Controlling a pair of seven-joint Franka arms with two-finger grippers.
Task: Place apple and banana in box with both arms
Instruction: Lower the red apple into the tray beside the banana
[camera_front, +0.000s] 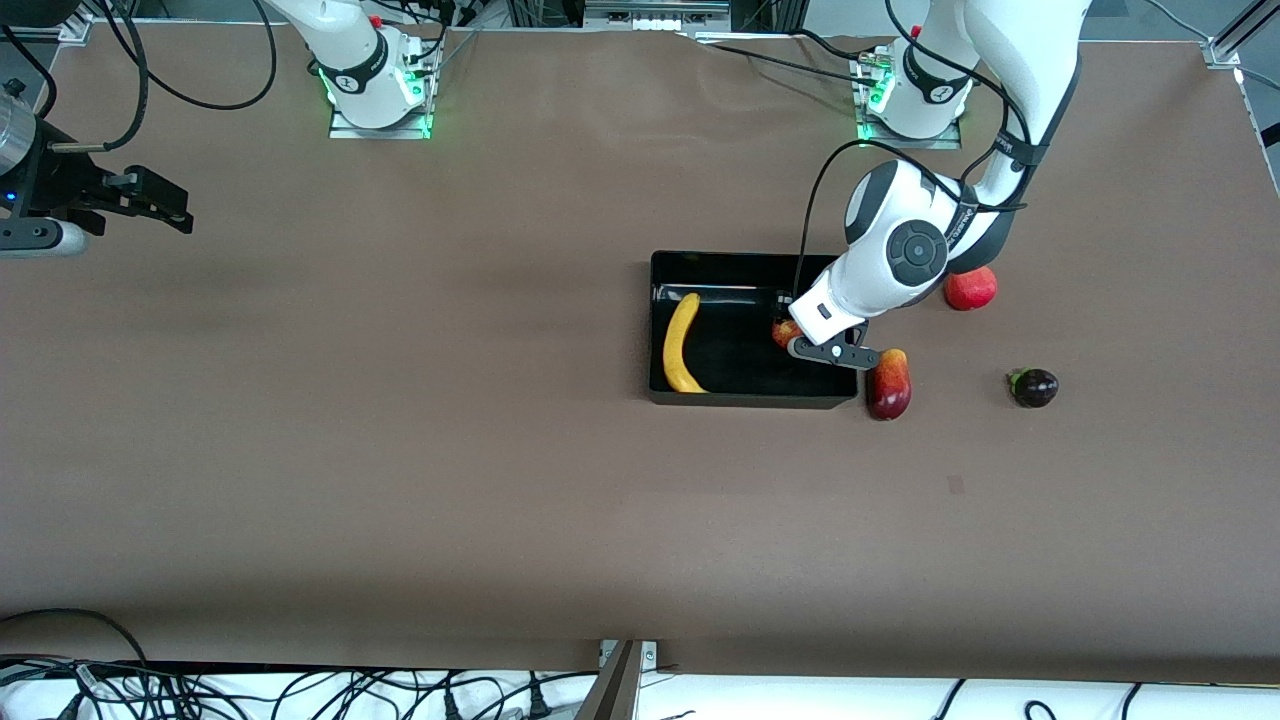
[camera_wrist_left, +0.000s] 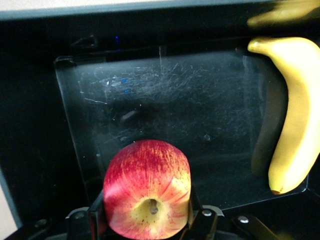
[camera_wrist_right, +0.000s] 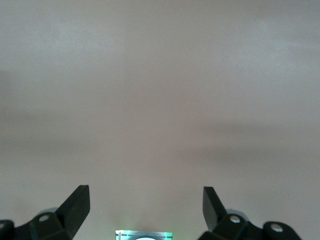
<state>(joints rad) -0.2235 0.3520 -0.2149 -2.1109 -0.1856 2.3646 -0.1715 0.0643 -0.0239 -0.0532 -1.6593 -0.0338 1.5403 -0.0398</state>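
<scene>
One apple pinched in left gripper over box; lower before release, clear of banana. Right gripper waits, jaws spread.

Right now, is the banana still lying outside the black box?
No, the banana lies inside the box, along its wall.

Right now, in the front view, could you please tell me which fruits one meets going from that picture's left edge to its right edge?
banana → apple, held in the left end effector over the box → elongated red-and-yellow fruit → round red fruit → dark purple fruit.
</scene>
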